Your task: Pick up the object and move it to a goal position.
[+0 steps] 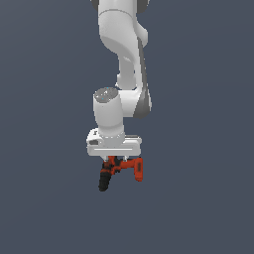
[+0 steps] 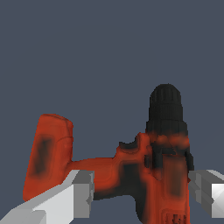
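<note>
**Drill lying beneath the arm's open jaws**

A white Panda arm (image 1: 124, 64) reaches straight down in the exterior view, its gripper (image 1: 113, 159) open above a small red-orange drill (image 1: 121, 171). The drill lies just below the white hand, not clamped. Its black chuck (image 1: 104, 182) points down and toward the exterior view's left, while the handle and its broad base (image 1: 139, 169) reach toward the exterior view's right.

The wrist view shows the same open jaws from close in: two grey-white fingers (image 2: 81, 192) stand on either side of the drill (image 2: 131, 170), one on the handle side, the other beside the motor body, with the ribbed black chuck (image 2: 165, 109) pointing away from the camera. Dark patches mark the base and the body. Only flat grey-blue background (image 1: 44, 124) surrounds the tool.
</note>
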Tool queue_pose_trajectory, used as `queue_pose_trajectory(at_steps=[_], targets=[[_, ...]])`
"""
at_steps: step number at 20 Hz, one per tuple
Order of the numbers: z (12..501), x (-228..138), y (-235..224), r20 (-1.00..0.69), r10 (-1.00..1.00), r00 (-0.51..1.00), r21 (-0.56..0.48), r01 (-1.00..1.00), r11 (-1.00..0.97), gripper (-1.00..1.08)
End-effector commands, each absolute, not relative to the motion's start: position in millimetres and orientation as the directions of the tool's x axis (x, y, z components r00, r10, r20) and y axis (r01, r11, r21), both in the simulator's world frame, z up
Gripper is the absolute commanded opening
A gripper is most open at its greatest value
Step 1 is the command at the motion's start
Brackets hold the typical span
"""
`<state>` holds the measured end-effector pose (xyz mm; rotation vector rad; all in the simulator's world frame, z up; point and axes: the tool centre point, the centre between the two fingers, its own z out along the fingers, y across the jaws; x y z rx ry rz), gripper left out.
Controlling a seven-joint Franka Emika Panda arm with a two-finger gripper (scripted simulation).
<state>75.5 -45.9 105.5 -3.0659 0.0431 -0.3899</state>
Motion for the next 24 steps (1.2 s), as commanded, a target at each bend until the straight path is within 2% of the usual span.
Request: queue_pose_trajectory(at_steps=[1, 12, 24], targets=[[95.8, 86.8, -54.6, 0.296, -0.044, 0.954, -0.060, -0.028, -0.998, 0.68], [65.6, 115.6, -87.6, 0.439, -0.089, 0.894, -0.075, -0.063, -0.995, 0.68], [57.5, 120.8, -96.9, 0.470, -0.102, 0.877, -0.077, -0.075, -0.994, 0.68]])
